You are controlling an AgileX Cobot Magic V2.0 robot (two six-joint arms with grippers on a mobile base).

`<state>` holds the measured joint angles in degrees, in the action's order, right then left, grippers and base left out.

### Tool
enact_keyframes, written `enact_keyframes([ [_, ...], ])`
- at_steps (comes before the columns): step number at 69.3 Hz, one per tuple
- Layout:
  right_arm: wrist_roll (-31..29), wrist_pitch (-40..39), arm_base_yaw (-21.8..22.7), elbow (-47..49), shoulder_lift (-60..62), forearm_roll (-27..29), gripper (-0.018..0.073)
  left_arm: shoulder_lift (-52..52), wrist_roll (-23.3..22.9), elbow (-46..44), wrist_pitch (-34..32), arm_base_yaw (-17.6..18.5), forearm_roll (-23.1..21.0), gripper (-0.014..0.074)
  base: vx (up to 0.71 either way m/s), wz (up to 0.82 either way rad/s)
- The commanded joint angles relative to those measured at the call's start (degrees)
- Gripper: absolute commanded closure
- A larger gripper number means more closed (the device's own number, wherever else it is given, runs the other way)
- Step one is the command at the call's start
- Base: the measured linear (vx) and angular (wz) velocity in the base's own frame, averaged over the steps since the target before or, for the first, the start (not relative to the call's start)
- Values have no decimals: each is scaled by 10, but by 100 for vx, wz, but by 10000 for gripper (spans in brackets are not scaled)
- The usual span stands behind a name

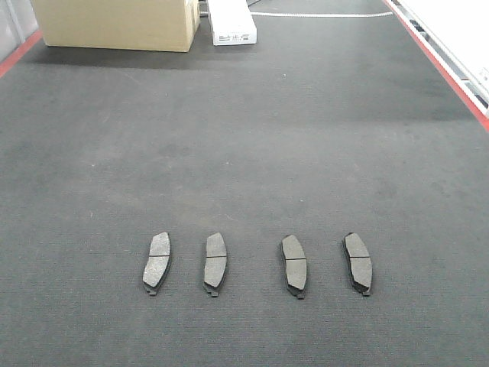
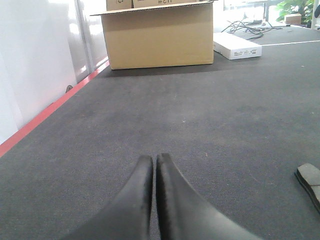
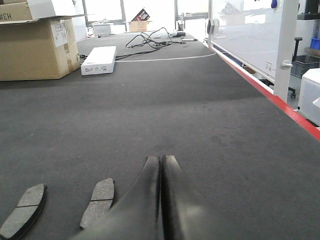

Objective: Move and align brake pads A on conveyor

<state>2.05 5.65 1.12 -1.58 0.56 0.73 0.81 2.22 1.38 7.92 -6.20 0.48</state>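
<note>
Several grey brake pads lie in a row across the near part of the dark conveyor point(image 1: 244, 138), long sides pointing away from me: far-left pad point(image 1: 157, 262), second pad point(image 1: 215, 262), third pad point(image 1: 294, 264), far-right pad point(image 1: 357, 263). Neither gripper appears in the front view. In the left wrist view my left gripper point(image 2: 155, 159) is shut and empty over bare belt, with one pad's end point(image 2: 310, 181) at the right edge. In the right wrist view my right gripper point(image 3: 161, 159) is shut and empty, with two pads point(image 3: 98, 202) point(image 3: 22, 210) to its left.
A cardboard box point(image 1: 118, 23) and a flat white box point(image 1: 231, 25) stand at the belt's far end, with cables point(image 3: 150, 40) behind them. Red edge strips point(image 1: 439, 65) run along both sides. A white panel point(image 3: 250, 30) borders the right side.
</note>
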Motion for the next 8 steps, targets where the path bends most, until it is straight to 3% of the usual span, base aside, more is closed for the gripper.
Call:
enact_keyframes([
  [1, -3, -37, 4, -12, 9, -2, 565, 6, -4, -5, -42, 0, -5, 603, 0, 0],
  [8, -3, -37, 4, -12, 9, -2, 565, 6, -4, -5, -42, 0, -5, 603, 0, 0],
])
